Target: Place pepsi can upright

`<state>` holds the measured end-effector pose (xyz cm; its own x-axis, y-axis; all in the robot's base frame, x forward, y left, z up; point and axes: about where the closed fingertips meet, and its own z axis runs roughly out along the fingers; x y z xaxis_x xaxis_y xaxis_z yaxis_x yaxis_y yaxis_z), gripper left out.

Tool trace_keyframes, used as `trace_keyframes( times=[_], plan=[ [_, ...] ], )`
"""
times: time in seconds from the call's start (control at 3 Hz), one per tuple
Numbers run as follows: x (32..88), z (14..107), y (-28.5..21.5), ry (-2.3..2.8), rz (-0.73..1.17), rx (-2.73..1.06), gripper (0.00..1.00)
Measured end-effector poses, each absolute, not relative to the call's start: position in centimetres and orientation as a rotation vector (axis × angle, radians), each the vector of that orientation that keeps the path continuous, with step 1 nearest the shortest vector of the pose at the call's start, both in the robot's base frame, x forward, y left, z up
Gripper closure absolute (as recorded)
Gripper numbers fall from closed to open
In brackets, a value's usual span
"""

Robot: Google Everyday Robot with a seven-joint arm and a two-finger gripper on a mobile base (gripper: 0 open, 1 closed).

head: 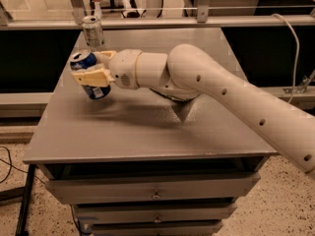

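Camera view is showing you the grey table (147,136), the white arm (221,90) reaching over its left rear, and the gripper (90,73) pinching the pepsi can (98,91) around its middle, holding it tilted and seemingly just off the surface. You are sitting roughly midway, I judge: grasping is done, while righting, lowering and releasing are remaining. No lettering is reading clearly on it or on the upright silver can (92,32) behind.

No readable lettering anywhere; gripper (91,76) over table (147,132), clamped on pepsi can (97,91).
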<state>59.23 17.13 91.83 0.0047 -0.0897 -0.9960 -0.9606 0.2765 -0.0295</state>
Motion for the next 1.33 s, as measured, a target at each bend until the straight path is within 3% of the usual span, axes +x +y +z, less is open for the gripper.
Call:
trace_keyframes(
  times=[0.33, 1.33],
  plan=[
    [58.2, 91.1, 17.4, 1.398, 0.966, -1.083, 0.82],
    [55.7, 88.2, 17.0, 1.452, 1.021, -1.05, 0.12]
  ],
)
